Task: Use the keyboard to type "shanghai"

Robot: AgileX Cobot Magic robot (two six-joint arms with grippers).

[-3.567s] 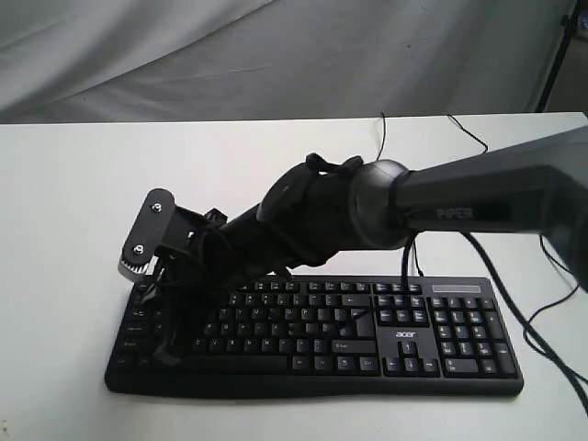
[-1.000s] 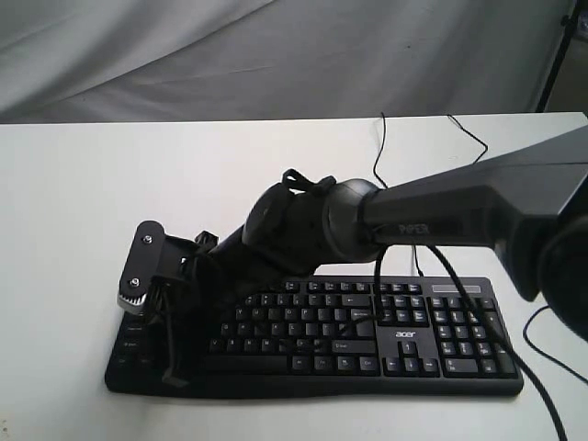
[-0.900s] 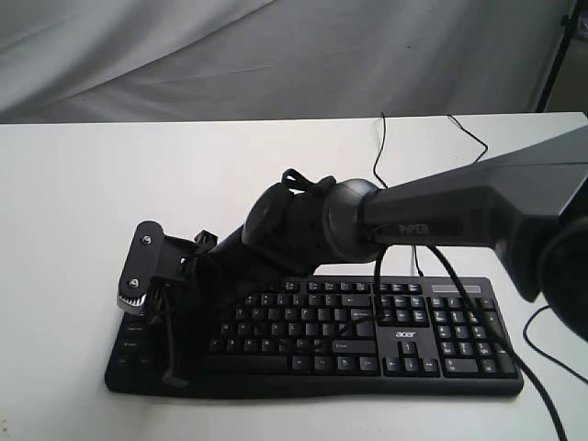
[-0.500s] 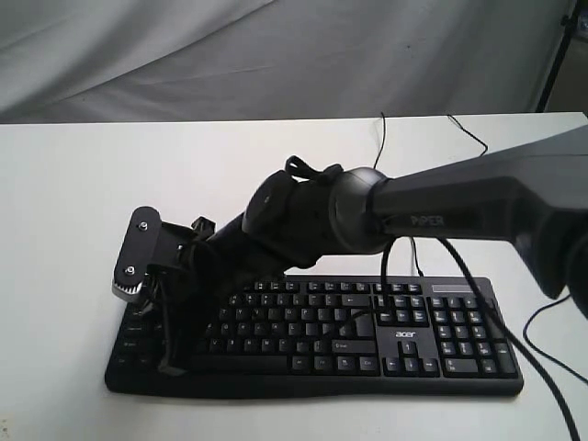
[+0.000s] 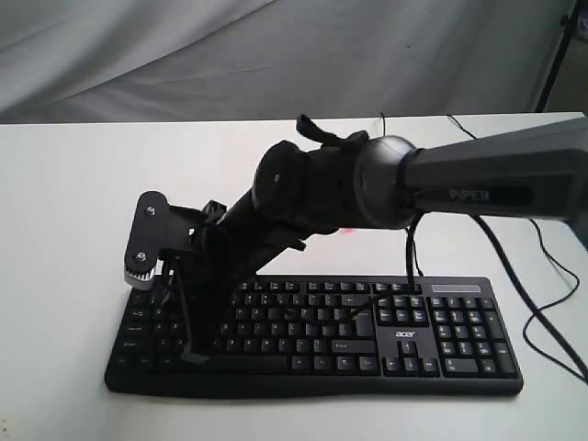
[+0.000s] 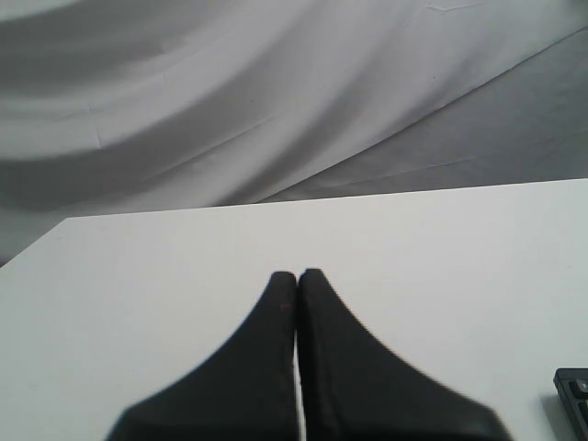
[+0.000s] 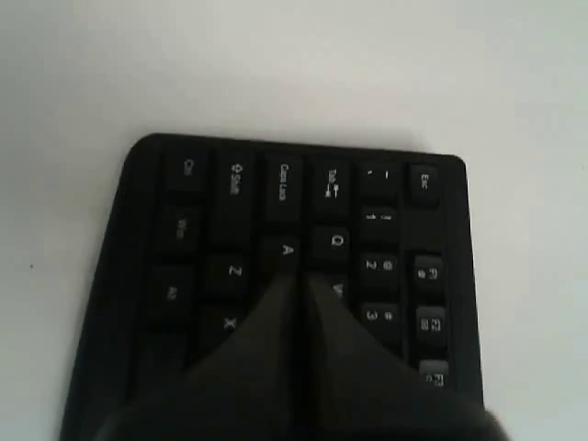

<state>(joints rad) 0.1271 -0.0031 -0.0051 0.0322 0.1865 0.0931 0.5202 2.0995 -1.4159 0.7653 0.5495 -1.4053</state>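
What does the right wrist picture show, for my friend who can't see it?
A shut black pincer points at one end of a black keyboard lying on a white table. Its tip is right next to the A key and the Q key; whether it touches a key cannot be told.

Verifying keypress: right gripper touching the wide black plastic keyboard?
Cannot tell. Exterior view: right gripper overlaps the black keyboard, no gap or contact visible. Right wrist view: shut fingers hide the keys beneath.
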